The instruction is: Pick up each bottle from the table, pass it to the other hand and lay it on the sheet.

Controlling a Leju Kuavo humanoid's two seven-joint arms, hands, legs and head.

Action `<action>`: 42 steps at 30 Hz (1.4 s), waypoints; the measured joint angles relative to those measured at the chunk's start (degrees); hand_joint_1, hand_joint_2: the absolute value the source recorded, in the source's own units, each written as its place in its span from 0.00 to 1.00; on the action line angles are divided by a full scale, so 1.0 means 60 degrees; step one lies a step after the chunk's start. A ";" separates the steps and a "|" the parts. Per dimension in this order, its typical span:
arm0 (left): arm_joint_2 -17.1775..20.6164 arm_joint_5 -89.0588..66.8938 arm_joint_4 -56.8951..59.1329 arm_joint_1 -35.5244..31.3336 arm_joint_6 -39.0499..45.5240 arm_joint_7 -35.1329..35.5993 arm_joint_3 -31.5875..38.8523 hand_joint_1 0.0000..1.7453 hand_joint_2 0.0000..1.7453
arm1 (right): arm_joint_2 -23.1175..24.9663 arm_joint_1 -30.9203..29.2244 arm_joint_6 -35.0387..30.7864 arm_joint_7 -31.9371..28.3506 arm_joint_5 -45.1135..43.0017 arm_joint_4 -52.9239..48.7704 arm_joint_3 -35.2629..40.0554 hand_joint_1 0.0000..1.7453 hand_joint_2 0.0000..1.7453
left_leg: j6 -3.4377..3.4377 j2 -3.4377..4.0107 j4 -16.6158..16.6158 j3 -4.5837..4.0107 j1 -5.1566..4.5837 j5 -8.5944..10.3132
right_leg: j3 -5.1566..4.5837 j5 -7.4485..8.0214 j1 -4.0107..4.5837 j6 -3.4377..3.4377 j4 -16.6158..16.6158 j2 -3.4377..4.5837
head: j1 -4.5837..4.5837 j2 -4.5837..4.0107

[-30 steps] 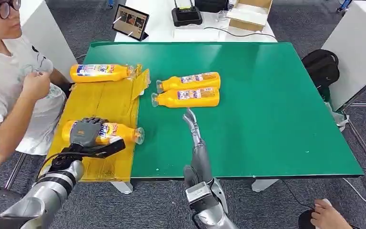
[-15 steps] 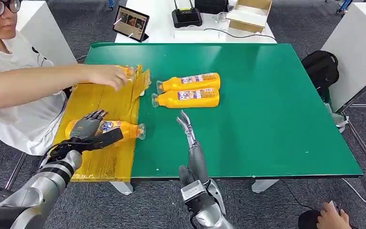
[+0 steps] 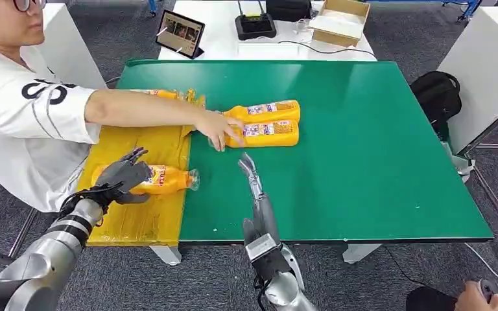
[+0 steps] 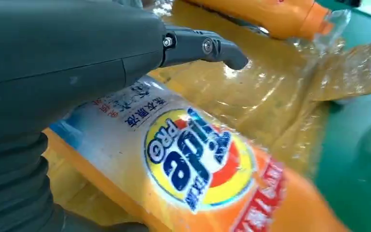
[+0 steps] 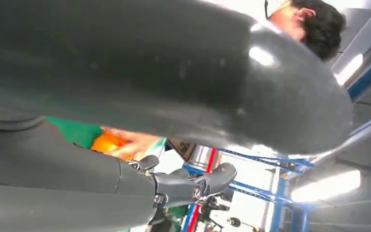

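Observation:
An orange detergent bottle lies on its side on the yellow sheet, cap toward the green table. My left hand hovers at the bottle's base with fingers spread and grips nothing. A second bottle lies at the sheet's far end, partly hidden by a person's arm. Two more bottles lie side by side on the table. My right hand is open, fingers straight, just short of the nearer one.
A person sits at the left and reaches across the sheet; their hand touches the neck end of the nearer table bottle. A white table behind carries a tablet, a black device and a cardboard box. A black bag sits right.
My left hand has let go of the bottle on the sheet and spread its fingers. The person's arm swung from the far sheet bottle to the two table bottles. My right hand barely moved.

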 measured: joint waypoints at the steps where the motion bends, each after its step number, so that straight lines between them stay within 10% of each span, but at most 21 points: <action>1: 0.0000 0.0151 -0.0004 -0.0003 -0.0258 -0.0122 0.0088 0.00 1.00 | 0.0004 -0.0009 0.0004 0.0000 0.0000 0.0037 -0.0004 0.00 0.00 | 0.0000 0.0000 0.0000 0.0007 -0.0001 0.0000 | 0.0008 0.0000 -0.0001 0.0000 -0.0001 0.0000 | 0.0004 0.0000; 14: 0.0266 0.1872 -0.0403 0.0256 -0.3095 -0.1771 0.0409 0.00 1.00 | 0.0018 -0.0157 0.0324 -0.0029 -0.0302 0.0601 -0.0175 0.00 0.00 | -0.0001 0.0012 0.0000 0.0017 0.0002 -0.0001 | 0.0007 0.0005 0.0003 0.0000 0.0004 0.0005 | 0.0004 0.0000; 27: -0.0106 0.5970 -0.2971 0.1905 -0.1024 -0.1804 0.0197 0.00 1.00 | 0.0025 -0.0056 0.0280 0.0015 -0.0113 0.0784 -0.0259 0.00 0.00 | -0.0002 0.0043 0.0003 -0.0035 0.0002 -0.0002 | -0.0064 0.0010 0.0002 -0.0002 0.0000 0.0010 | 0.0000 0.0000; 28: -0.0252 0.6429 -0.3426 0.2117 -0.0747 -0.1804 0.0223 0.00 1.00 | 0.0025 -0.0015 0.0266 0.0044 -0.0073 0.0780 -0.0263 0.00 1.00 | -0.0002 0.0033 0.0003 -0.0045 0.0002 -0.0002 | -0.0067 0.0009 0.0002 -0.0001 0.0000 0.0009 | 0.0007 0.0000; 42: -0.2090 0.9108 -0.9429 0.5095 -0.0198 -0.1793 0.0485 0.00 1.00 | 0.0015 0.0443 -0.0269 0.0102 0.0506 0.0266 -0.0696 0.00 1.00 | -0.0007 0.0044 0.0007 -0.0139 0.0003 -0.0021 | -0.0166 0.0001 0.0003 0.0000 -0.0005 0.0012 | -0.0004 0.0000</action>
